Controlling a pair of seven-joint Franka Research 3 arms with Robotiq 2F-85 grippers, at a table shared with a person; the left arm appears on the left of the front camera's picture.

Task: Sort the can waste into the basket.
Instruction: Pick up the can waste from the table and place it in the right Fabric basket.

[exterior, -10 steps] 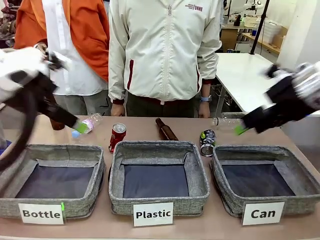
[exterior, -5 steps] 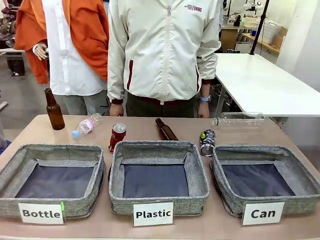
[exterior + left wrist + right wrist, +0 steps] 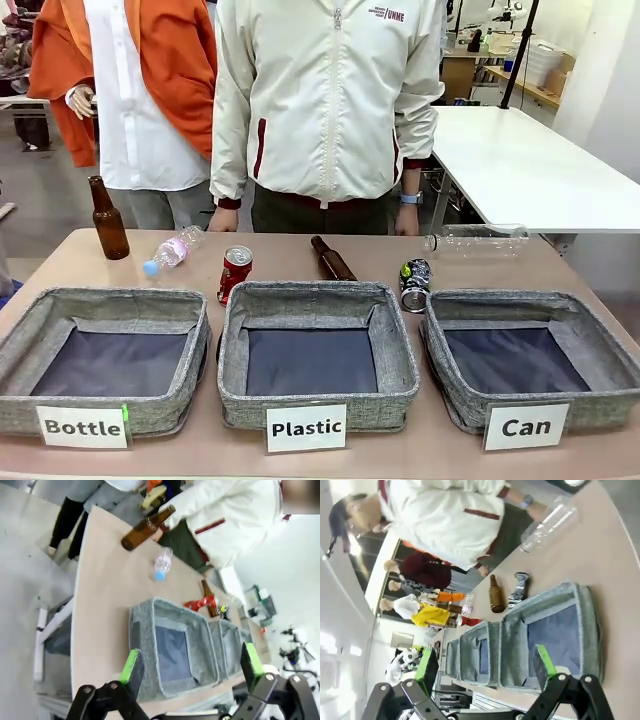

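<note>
red can (image 3: 235, 272) stands on the bench (image 3: 280, 250), against the far left corner of the "plastic" basket (image 3: 318, 400). crushed can (image 3: 415, 285) sits at the far end of the gap between that one and the "can" basket (image 3: 600, 400). 1 brown bottle (image 3: 330, 260) lies between the 2 cans. another bottle (image 3: 108, 220) stands upright behind the "bottle" basket (image 3: 150, 415). 2 clear plastic bottles (image 3: 172, 250) (image 3: 478, 240) lie near the far edge. left jaws stand wide apart, green pads (image 3: 132, 662) gripping nothing, high off the bench's end. right jaws likewise, pads (image 3: 545, 662) apart, above the "can" basket. a person (image 3: 325, 100) stands opposite.
</note>
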